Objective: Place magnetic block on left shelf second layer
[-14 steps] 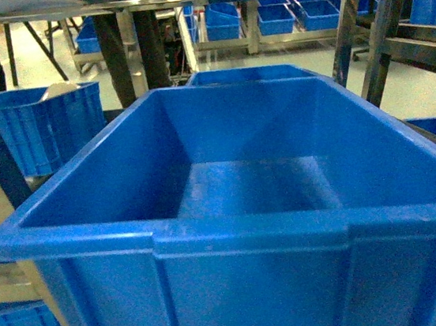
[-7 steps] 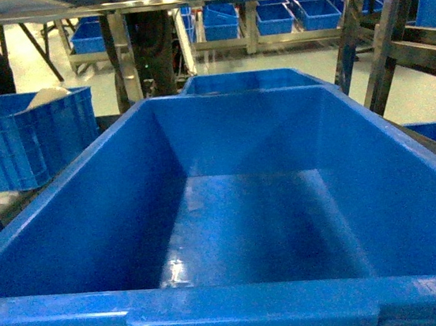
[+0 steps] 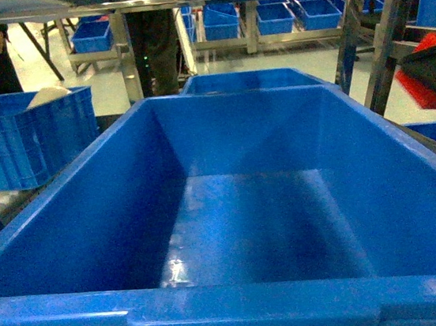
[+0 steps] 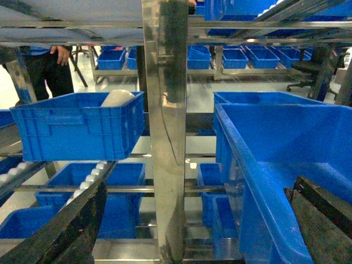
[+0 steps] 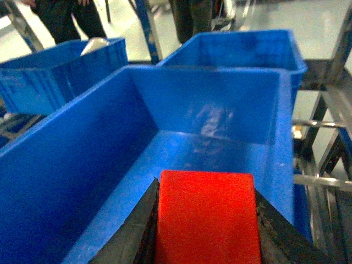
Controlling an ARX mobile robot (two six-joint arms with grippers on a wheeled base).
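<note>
- Gripping the magnetic block between both dark fingers, the right gripper hangs over the far right part of the large blue tub; in the head view it shows at the right edge.
- Left gripper: two fingers spread wide, holding nothing, beside a steel upright.
- One red block, one big tub (a ribbed crate sits far left).
- Steel racks and more blue bins stand behind.

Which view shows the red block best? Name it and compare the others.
Right wrist view: the magnetic block fills the foreground, gripped in the right claw above the blue tub. The head view catches only a red sliver at its right edge. The left wrist view shows none of it.
</note>
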